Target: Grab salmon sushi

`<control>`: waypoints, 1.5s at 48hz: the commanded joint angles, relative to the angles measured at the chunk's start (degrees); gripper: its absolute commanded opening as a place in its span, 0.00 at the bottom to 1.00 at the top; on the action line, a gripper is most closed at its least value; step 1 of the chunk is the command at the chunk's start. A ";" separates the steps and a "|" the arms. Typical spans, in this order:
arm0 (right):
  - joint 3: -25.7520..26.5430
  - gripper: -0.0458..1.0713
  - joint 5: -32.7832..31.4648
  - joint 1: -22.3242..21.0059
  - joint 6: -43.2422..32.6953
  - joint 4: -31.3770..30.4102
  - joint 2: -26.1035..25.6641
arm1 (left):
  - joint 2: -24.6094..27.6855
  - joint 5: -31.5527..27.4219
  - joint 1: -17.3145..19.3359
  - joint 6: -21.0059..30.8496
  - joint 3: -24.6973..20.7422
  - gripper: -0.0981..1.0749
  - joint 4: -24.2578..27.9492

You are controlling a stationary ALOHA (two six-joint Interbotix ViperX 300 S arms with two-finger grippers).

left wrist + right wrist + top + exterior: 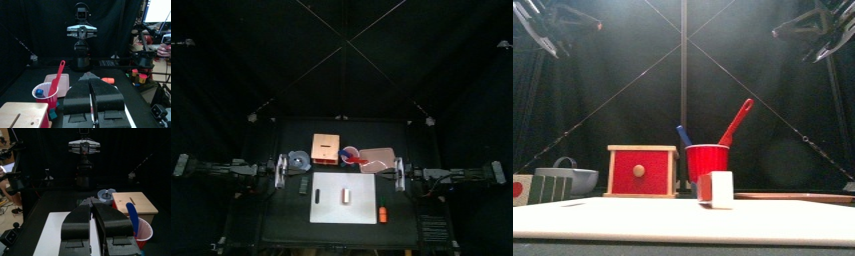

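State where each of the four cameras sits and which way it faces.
Top: overhead, tilted down at the table; both arms at its sides.
Front: table-edge height, level across the white board; arms in upper corners.
Left wrist: on left arm, facing the right arm; own jaws below.
Right wrist: opposite, facing the left arm; own jaws below.
Shared: all show the red cup.

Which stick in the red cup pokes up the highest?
The red stick. It leans sideways and rises far above the red cup; the blue stick beside it clears the rim too, but less high.
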State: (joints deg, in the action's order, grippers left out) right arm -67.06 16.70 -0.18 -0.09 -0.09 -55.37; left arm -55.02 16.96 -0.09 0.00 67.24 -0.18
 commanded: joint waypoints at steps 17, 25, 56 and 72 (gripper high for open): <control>2.02 0.07 -1.58 0.53 -8.61 8.17 6.68 | 5.01 4.04 -0.26 0.26 0.00 0.06 -0.62; 4.66 0.07 -6.15 1.32 -13.80 10.20 11.51 | 8.17 5.36 -0.35 0.26 0.09 0.06 -2.11; 17.93 0.51 -19.86 4.04 -36.83 17.14 36.83 | 13.18 7.29 -0.09 0.09 0.44 0.06 -2.90; 24.79 0.92 -23.64 4.13 -41.57 20.04 46.41 | 13.18 7.03 0.00 -0.09 1.32 0.06 -2.81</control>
State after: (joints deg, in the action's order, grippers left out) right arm -44.91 -6.15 3.78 -40.61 19.51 -9.76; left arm -41.92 23.73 -0.18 0.00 69.08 -2.99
